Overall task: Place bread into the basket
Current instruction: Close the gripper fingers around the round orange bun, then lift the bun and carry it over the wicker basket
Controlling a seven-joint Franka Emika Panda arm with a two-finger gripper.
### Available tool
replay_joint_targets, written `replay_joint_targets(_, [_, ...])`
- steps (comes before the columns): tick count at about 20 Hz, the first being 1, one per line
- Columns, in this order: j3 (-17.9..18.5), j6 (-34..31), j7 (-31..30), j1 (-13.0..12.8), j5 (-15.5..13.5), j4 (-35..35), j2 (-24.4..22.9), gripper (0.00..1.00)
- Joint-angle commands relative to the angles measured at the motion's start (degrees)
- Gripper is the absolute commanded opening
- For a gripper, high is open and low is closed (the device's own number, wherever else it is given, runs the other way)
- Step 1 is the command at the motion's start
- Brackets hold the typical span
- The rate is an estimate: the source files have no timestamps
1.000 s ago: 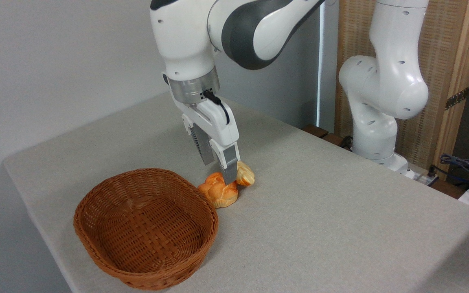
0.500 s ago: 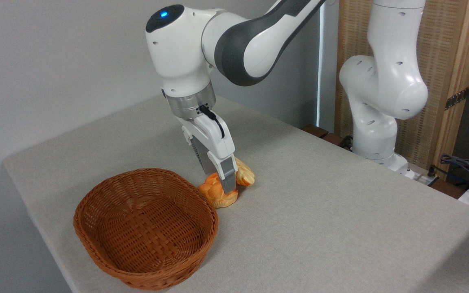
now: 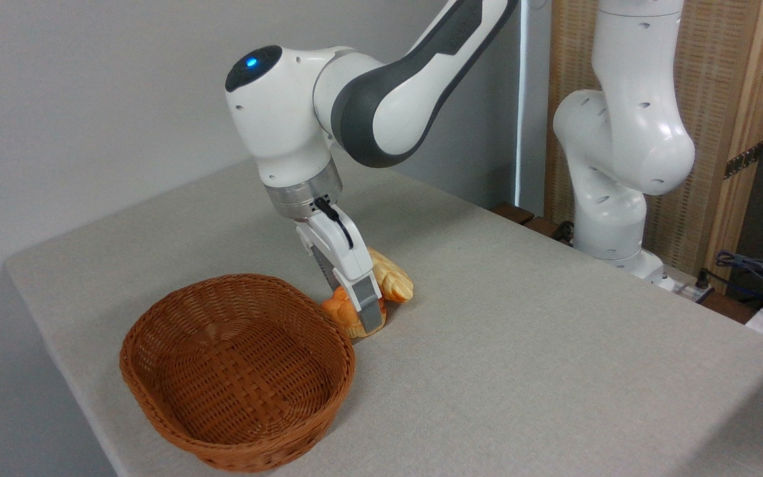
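The bread (image 3: pixel 340 310), a small glossy orange-golden knotted bun, lies on the table just right of the basket's far rim. The basket (image 3: pixel 176 424) is an oval, reddish-brown wicker one with nothing inside it. My gripper (image 3: pixel 354 308) has come down over the bun and is open. Its near finger (image 3: pixel 367 306) stands in front of the bun and covers the bun's right side. The far finger is mostly hidden behind the bun. The bun rests on the table between the jaws.
A longer, paler braided loaf (image 3: pixel 395 281) lies right behind the bun, touching or nearly touching it. The grey table (image 3: pixel 520 344) stretches to the right. The arm's white base (image 3: pixel 610 218) stands at the back right, with cables (image 3: pixel 759 275) at the far right edge.
The arm has lowered and shifted slightly left, bringing the fingers from above the bun down around it. The bun, loaf and basket have not moved.
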Motion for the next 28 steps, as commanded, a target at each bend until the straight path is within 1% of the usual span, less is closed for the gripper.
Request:
replay_joint_targets(1, [0.29,1.18,0.22,-0.61,0.81,-0.43,-0.14,0.58])
replay_joint_targets(2, [0.29,1.18,0.22,-0.61,0.81,-0.43,-0.14,0.48])
replay_joint_targets(3, [0.20,1.18,0.22,-0.61,0.81,-0.43,-0.14,0.41])
replay_joint_targets(4, [0.28,1.18,0.31,-0.61,0.81,-0.34,-0.14,0.40])
replay_joint_targets(6, [0.29,1.09,1.09,-0.61,0.81,-0.34,-0.23,0.40])
replay_joint_targets(18, [0.29,0.47,1.10,-0.61,0.81,-0.17,-0.67,0.40])
replay_joint_targets(20, [0.37,0.12,1.18,-0.61,0.81,0.01,-1.36,0.40])
replay_joint_targets(22, [0.72,-2.24,1.36,-0.52,0.81,0.27,-3.29,0.40])
replay_joint_targets(24, [0.90,-2.87,1.62,-0.52,0.81,0.71,-4.44,0.40])
replay_joint_targets(28, [0.99,-3.92,1.62,-0.35,0.81,2.73,-5.06,0.40])
